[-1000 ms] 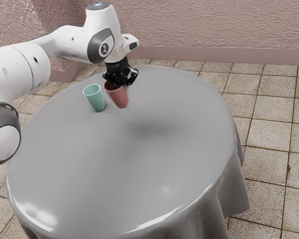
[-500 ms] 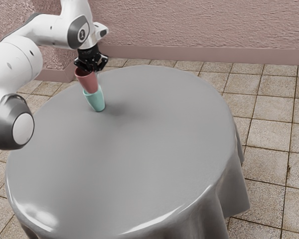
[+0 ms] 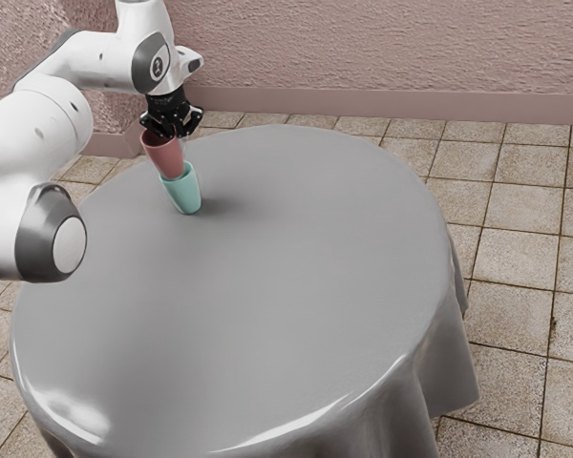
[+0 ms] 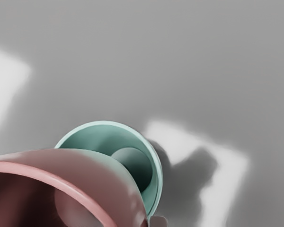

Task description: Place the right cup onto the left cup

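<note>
Exterior view. Gripper (image 3: 172, 132): one, black, two-fingered, clenched on the rim side of the red cup (image 3: 166, 156); width of its gap too small to read. Arm (image 3: 95, 62): white with grey joints, entering from the exterior view's left, wrist bent over, hand pointing down above the table's (image 3: 267, 286) far edge, toward the exterior view's left. Red cup: mouth up, held above table level, its lower end overlapping the mouth of the teal cup (image 3: 183, 195); whether inside it, cannot tell. Teal cup: upright on the table, near that same edge. The two lean alike in outline.

Wrist view. Red cup: smooth, pinkish rim, dark interior, partly covering the teal cup's opening. Teal cup: pale rim, round base seen within. One grey fingertip (image 4: 158, 222) just beside the red cup's outer wall. Table: grey, with white patches of light.
</note>
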Controlling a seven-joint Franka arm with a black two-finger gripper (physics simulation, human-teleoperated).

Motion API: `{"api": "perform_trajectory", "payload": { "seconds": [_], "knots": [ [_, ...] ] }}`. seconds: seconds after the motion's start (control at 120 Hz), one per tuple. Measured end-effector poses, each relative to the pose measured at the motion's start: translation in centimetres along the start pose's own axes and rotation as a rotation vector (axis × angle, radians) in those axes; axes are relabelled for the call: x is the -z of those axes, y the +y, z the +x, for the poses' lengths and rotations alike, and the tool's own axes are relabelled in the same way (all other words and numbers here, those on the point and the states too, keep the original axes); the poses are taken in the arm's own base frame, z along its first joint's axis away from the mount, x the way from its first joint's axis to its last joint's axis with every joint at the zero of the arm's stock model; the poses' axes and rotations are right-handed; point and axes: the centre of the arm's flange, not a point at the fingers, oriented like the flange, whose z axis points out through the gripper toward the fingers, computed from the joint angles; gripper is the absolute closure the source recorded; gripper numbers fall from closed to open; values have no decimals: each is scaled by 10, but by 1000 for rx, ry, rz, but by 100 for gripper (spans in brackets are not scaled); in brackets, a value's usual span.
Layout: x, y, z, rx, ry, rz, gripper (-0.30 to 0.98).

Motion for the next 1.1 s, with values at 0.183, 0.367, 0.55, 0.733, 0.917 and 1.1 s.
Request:
{"api": "perform_trajectory", "payload": {
  "seconds": [0.183, 0.367, 0.55, 0.733, 0.917, 1.1],
  "knots": [
    [0, 1, 2, -4, 0, -2, 78],
    [-1, 2, 5, -5, 5, -4, 78],
    [-7, 2, 6, -3, -3, -12, 78],
    [-12, 3, 6, 0, -12, -18, 78],
    [-16, 2, 7, 4, -20, -24, 78],
    [-20, -1, 8, 15, -26, -35, 78]
  ]
}}
